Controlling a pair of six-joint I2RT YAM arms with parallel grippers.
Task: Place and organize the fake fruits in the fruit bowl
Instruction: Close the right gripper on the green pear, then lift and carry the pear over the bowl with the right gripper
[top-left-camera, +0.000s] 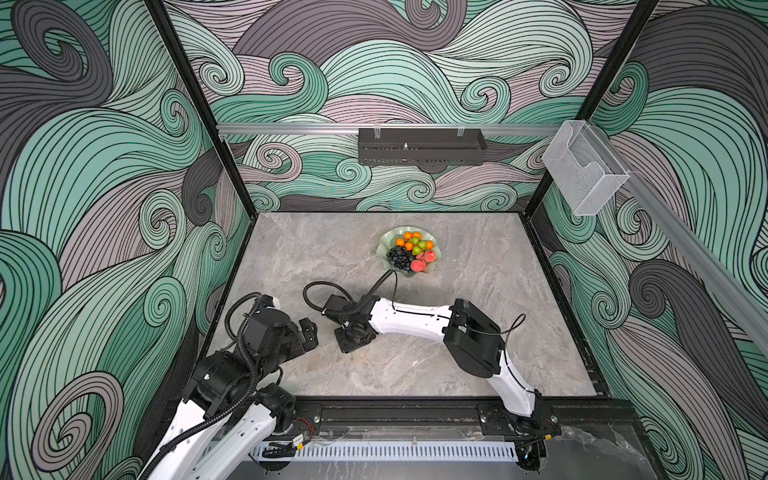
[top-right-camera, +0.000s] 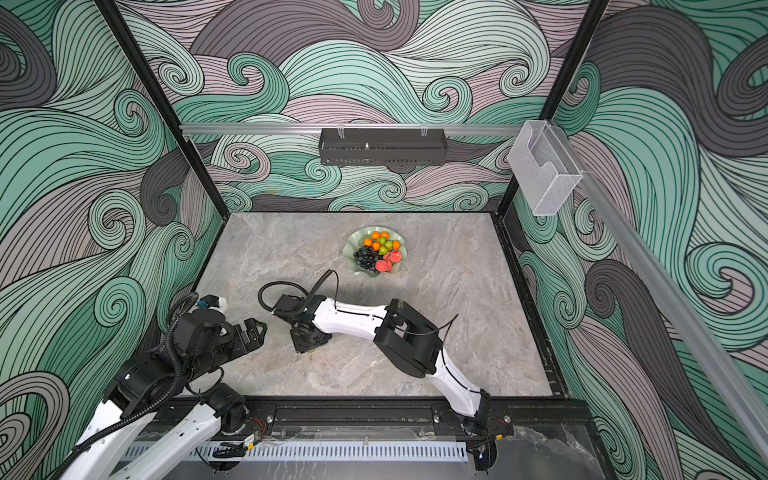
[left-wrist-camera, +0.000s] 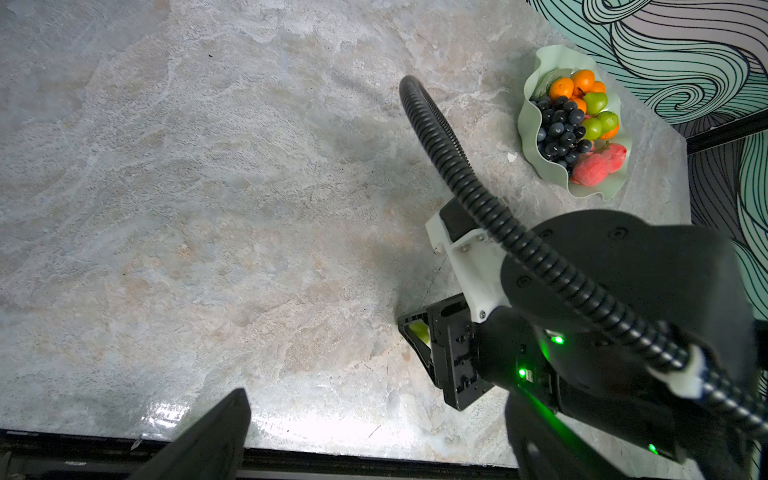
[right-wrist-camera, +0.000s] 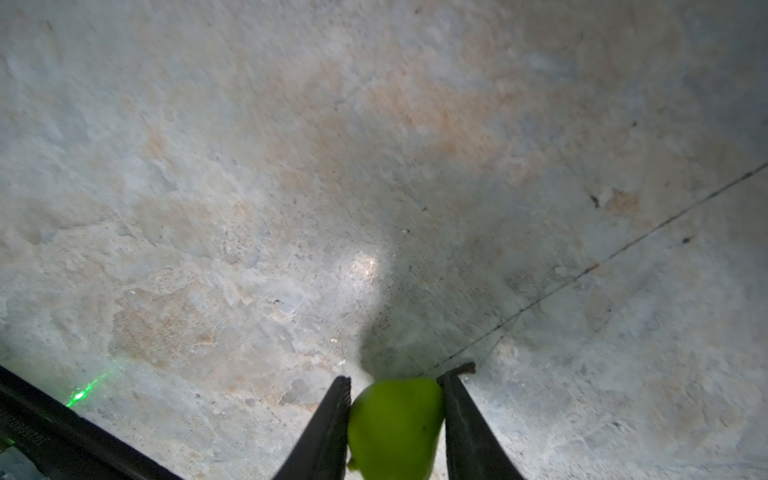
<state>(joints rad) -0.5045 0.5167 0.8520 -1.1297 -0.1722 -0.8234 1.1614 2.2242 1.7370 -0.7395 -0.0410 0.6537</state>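
Right wrist view puts the right gripper (right-wrist-camera: 398, 376) at the bottom centre of the frame. Its two dark fingers (right-wrist-camera: 328, 424) press against either side of a green pear (right-wrist-camera: 395, 424), over the marbled table (right-wrist-camera: 374, 166). In both top views the fruit bowl (top-left-camera: 383, 246) (top-right-camera: 350, 246) stands just above centre, well apart from both arms. It holds oranges (top-left-camera: 408, 235), more pears (top-left-camera: 419, 247), a grape bunch (top-left-camera: 398, 258) and peaches (top-left-camera: 424, 259). At lower left the left gripper (top-left-camera: 309, 333) hovers with its jaws spread wide and nothing between them.
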